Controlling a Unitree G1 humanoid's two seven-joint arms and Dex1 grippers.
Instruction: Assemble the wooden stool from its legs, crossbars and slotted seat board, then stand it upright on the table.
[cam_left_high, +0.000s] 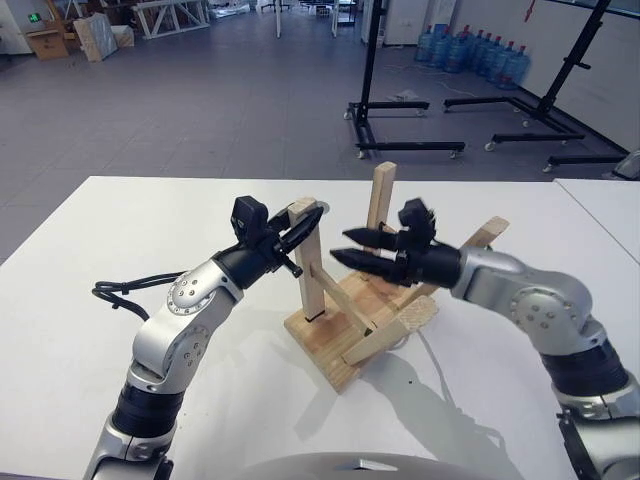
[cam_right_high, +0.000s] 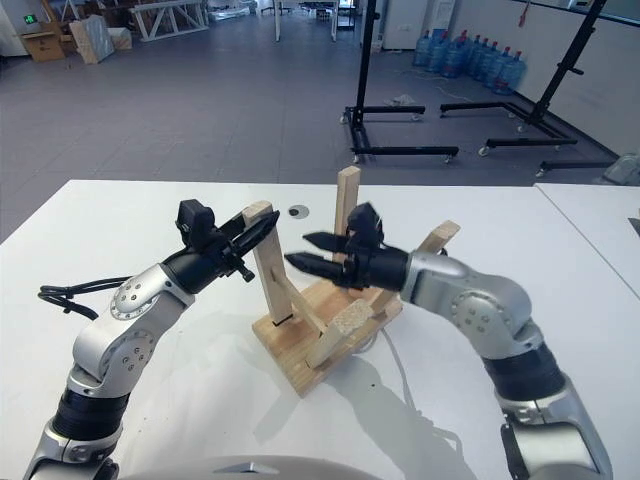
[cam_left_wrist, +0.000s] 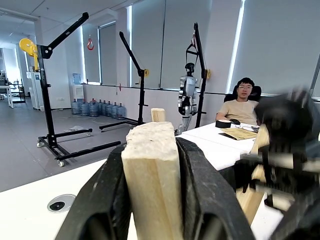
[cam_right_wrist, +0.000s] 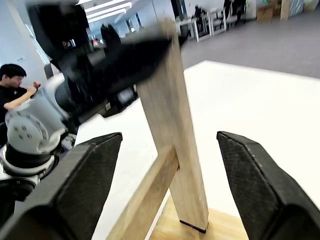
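Note:
The slotted seat board (cam_left_high: 330, 352) lies flat on the white table (cam_left_high: 90, 240) with wooden legs standing up from it. My left gripper (cam_left_high: 305, 225) is shut on the top of the near-left leg (cam_left_high: 309, 262), whose end grain (cam_left_wrist: 149, 137) sits between the black fingers (cam_left_wrist: 199, 190). A crossbar (cam_left_high: 345, 298) slants from that leg toward the board. My right gripper (cam_left_high: 345, 248) stands open just right of that leg, its fingers (cam_right_wrist: 257, 175) pointing toward the leg (cam_right_wrist: 175, 125) and apart from it. A back leg (cam_left_high: 381, 205) and a right leg (cam_left_high: 482, 237) also rise.
A black cable (cam_left_high: 125, 292) loops in the air by my left arm. A round grommet hole (cam_right_high: 298, 211) lies behind the stool. Black wheeled stands (cam_left_high: 405, 140) and water bottles (cam_left_high: 470, 50) are on the floor beyond the table. A second table (cam_left_high: 610, 215) is at the right.

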